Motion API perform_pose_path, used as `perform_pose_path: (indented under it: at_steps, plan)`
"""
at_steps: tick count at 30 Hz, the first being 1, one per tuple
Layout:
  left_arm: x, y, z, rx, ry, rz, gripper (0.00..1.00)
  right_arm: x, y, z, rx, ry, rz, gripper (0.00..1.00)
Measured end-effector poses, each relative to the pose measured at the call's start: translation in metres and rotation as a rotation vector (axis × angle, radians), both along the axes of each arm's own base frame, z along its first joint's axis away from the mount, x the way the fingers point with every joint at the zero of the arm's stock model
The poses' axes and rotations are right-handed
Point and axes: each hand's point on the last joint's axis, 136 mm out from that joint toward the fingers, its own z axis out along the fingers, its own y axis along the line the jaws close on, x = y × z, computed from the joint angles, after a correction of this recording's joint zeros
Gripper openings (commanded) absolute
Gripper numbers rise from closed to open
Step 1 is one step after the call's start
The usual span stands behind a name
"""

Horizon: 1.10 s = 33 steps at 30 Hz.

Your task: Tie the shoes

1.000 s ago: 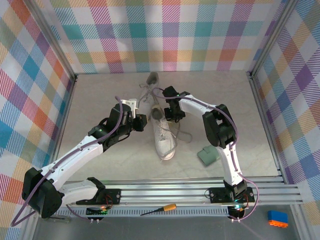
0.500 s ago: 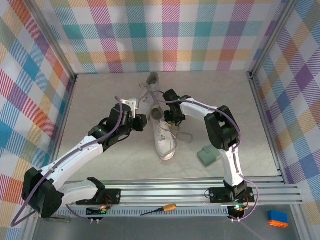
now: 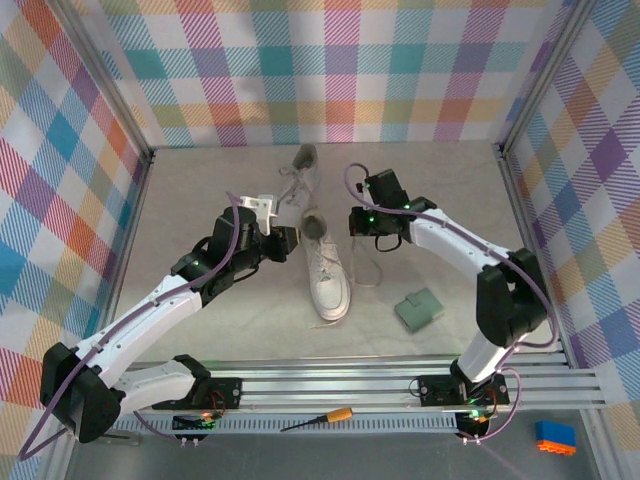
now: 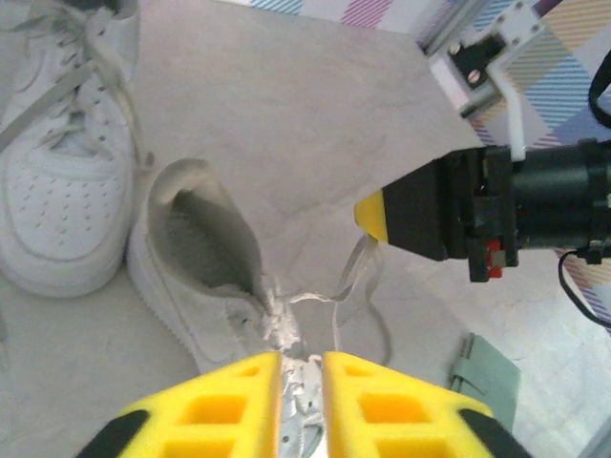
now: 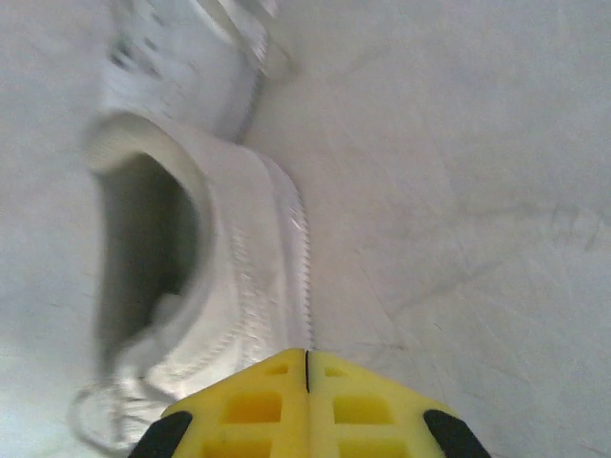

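Lying between both claws is the near shoe [image 3: 328, 280], the far shoe [image 3: 301, 183] beyond them. Right claw [image 5: 305, 358] is clamped on a lace [image 4: 363, 256]; left claw [image 4: 302, 361] stands barely apart over that near shoe, grip unclear.

White shoes [image 3: 329, 278] and laces [image 4: 358, 279], green pad [image 3: 418, 311], pastel plaid walls [image 3: 340, 70], beige marbled table [image 3: 200, 190].

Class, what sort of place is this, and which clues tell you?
Probably a robotics lab test cell: the left arm and right arm are bolted to an aluminium rail, checked panels wall in the tabletop, and white sneakers lie on it.
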Motion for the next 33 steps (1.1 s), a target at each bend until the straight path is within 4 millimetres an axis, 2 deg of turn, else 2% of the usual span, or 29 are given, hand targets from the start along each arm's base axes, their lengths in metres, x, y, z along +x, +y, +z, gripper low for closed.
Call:
perform_pose_path:
  at_steps: [3,5,8,11,14,24,28,33]
  plan:
    - [0.003,-0.011,-0.001,-0.013,-0.011,-0.045,0.45,-0.003,0.002,0.014,0.048,-0.037,0.009,0.00]
    - [0.007,-0.019,-0.008,-0.013,-0.001,-0.074,0.52,-0.008,0.003,0.019,0.075,-0.041,0.009,0.00]
    - [0.015,-0.036,-0.018,-0.031,0.016,-0.120,0.58,-0.016,0.000,0.030,0.121,-0.049,0.002,0.00]
    - [0.024,-0.053,-0.028,-0.044,0.032,-0.163,0.59,-0.023,-0.003,0.048,0.195,-0.075,-0.009,0.00]
    - [0.031,-0.072,-0.030,-0.059,0.036,-0.206,0.60,-0.030,-0.008,0.068,0.274,-0.117,-0.012,0.00]
    - [0.034,-0.105,0.009,-0.152,-0.058,-0.311,0.62,-0.049,-0.021,0.114,0.388,-0.232,-0.019,0.00]
    - [0.035,-0.122,0.011,-0.168,-0.062,-0.357,0.62,-0.053,-0.023,0.124,0.409,-0.247,-0.024,0.00]
    - [0.036,-0.140,0.003,-0.167,-0.051,-0.399,0.62,-0.052,-0.027,0.119,0.406,-0.219,-0.055,0.00]
